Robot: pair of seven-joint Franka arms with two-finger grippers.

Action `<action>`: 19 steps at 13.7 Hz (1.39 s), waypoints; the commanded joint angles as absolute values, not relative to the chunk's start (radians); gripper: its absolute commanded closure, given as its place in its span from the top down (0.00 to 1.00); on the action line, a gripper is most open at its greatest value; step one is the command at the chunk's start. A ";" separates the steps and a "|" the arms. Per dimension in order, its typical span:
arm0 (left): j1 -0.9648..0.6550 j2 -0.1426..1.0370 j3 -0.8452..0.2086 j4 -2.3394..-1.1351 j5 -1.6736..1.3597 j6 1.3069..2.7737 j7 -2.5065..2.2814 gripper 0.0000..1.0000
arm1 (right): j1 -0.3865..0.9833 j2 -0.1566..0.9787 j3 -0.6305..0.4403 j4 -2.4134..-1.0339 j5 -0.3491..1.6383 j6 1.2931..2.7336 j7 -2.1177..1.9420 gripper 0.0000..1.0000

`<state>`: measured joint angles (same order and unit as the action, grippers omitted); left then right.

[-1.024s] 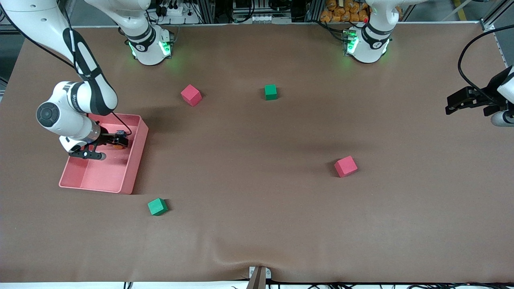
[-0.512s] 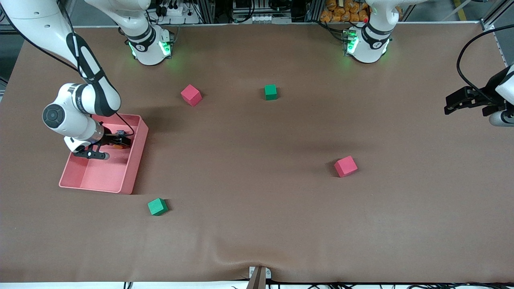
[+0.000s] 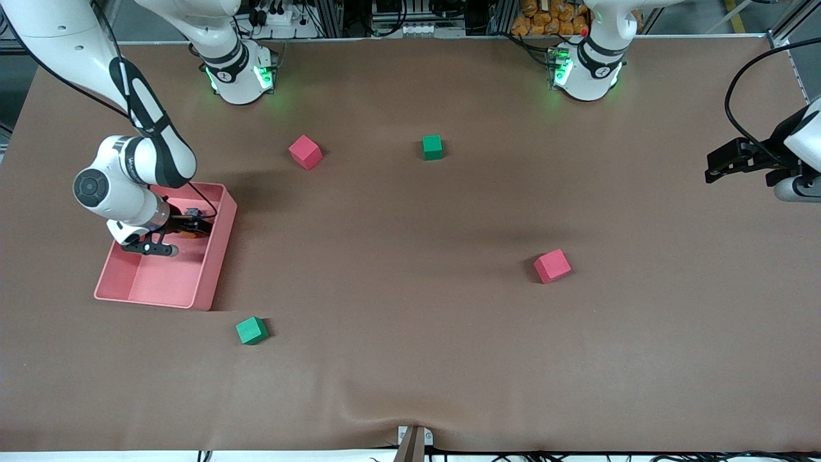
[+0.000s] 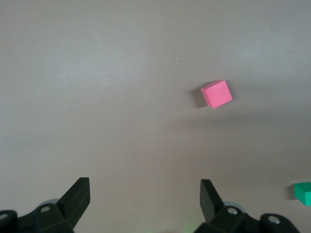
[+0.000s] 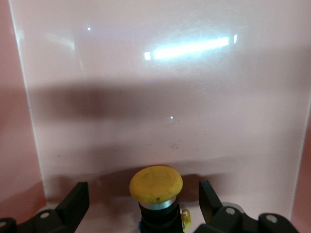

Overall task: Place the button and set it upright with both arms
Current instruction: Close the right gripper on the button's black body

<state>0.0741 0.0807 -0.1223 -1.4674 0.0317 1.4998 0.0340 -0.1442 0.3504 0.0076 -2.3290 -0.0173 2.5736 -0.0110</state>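
With the right gripper [image 5: 143,213] down in the pink tray [image 3: 211,269], the button [image 5: 156,187] lies on its side between its wide-open fingers [image 5: 75,201], while the left gripper [image 4: 145,199], likewise wide and empty, waits well apart over bare surface [image 3: 410,359].

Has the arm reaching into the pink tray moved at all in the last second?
Yes. The right gripper, open around the button, has crept lower into the pink tray. The tray itself stayed put.
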 commanded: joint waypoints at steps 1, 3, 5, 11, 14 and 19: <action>0.072 0.081 -0.126 -1.456 0.037 1.502 0.031 1.00 | -0.152 0.359 0.014 -2.326 -0.040 2.583 -0.015 1.00; 0.074 0.080 -0.126 -1.456 0.037 1.502 0.035 1.00 | -0.153 0.357 0.014 -2.327 -0.040 2.573 -0.017 1.00; 0.075 0.080 -0.126 -1.456 0.035 1.502 0.038 1.00 | -0.156 0.354 0.014 -2.332 -0.040 2.569 -0.031 1.00; 0.072 0.081 -0.126 -1.457 0.037 1.520 0.040 1.00 | -0.163 0.324 0.014 -2.336 -0.040 2.499 -0.049 1.00; 0.063 0.083 -0.138 -1.457 0.041 1.522 0.043 1.00 | -0.179 0.322 0.015 -2.339 -0.040 2.471 -0.069 1.00; 0.040 0.083 -0.146 -1.460 0.043 1.522 0.035 1.00 | -0.190 0.315 0.017 -2.338 -0.040 2.424 -0.087 1.00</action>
